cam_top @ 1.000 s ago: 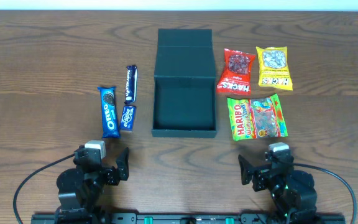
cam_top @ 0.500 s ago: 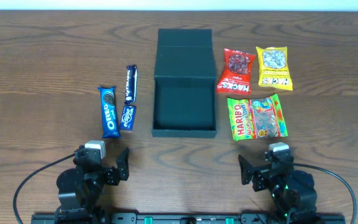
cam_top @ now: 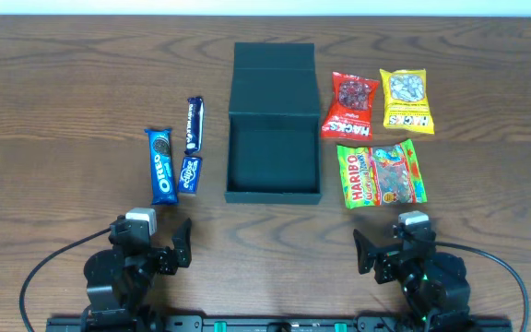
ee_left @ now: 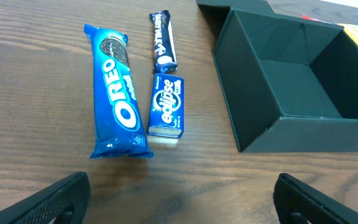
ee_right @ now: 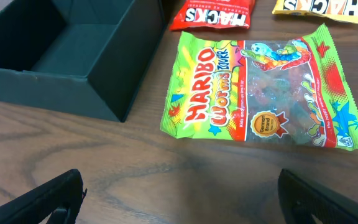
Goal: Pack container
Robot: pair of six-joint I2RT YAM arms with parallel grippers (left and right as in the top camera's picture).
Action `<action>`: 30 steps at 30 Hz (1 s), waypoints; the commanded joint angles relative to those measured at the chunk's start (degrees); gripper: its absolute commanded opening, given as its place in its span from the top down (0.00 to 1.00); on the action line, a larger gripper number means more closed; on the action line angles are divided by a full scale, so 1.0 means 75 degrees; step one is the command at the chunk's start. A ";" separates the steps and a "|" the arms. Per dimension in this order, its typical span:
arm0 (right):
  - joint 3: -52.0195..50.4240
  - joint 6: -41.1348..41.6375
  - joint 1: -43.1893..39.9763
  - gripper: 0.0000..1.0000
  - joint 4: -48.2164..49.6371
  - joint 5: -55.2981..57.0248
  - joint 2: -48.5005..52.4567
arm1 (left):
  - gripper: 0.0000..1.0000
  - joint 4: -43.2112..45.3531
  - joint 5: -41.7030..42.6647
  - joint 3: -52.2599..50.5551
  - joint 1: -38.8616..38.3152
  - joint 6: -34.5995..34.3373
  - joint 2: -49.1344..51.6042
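Note:
The dark teal container stands open and empty at the table's middle, its lid laid back behind it; it also shows in the left wrist view and the right wrist view. Left of it lie an Oreo pack, an Eclipse box and a dark blue bar. Right of it lie a Haribo bag, a red Hacks bag and a yellow Hacks bag. My left gripper and right gripper are open and empty near the front edge.
The wooden table extends well beyond the items. Black cables curve out from both arm bases at the front edge.

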 commanded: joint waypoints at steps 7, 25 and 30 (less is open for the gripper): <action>-0.0017 0.1457 -0.0032 0.01 0.0664 -0.0023 -0.0047 | 0.05 0.0029 0.0082 -0.0096 0.0017 -0.0079 -0.0055; -0.0017 0.5820 -0.0035 0.01 0.2349 -0.1606 -0.0038 | 0.05 0.0029 0.0082 -0.0096 0.0017 -0.0079 -0.0055; 0.0108 0.5674 -0.0140 0.01 0.3759 -0.1198 0.0571 | 0.05 0.0029 0.0082 -0.0096 0.0017 -0.0079 -0.0055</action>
